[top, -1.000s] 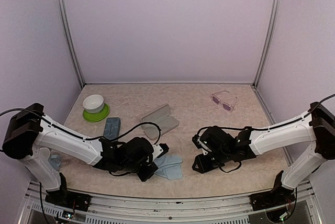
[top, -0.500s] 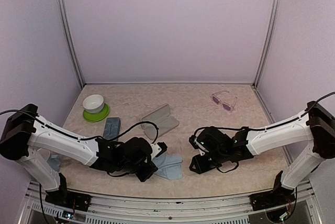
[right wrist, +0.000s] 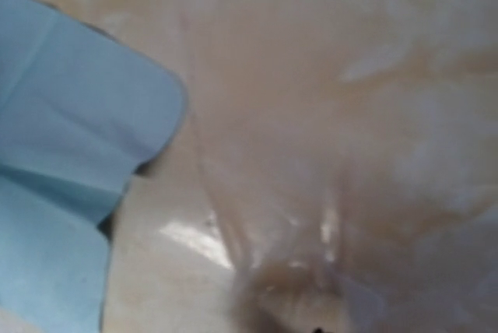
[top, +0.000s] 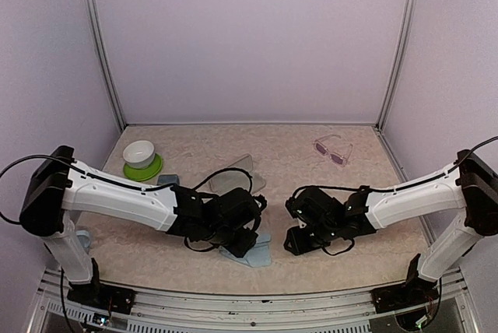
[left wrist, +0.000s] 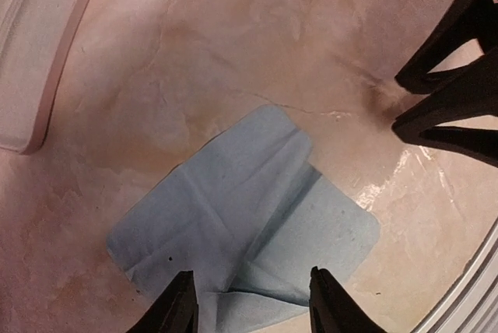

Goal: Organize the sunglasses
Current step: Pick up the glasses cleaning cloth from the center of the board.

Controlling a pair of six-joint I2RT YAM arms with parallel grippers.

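The pale clear-framed sunglasses with purplish-pink lenses lay far back on the right of the beige counter, long axis roughly crosswise, well beyond the right fingers and nearer that arm, nothing between. Those fingers showed a narrow gap, their hold impossible to tell; the left fingers stood apart and empty over a folded light-blue cloth.

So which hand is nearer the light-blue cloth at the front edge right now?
Left. The left hand hangs directly over the cloth, with its fingers apart above the cloth's near edge. The right hand is off to the cloth's right, beside it rather than above it.
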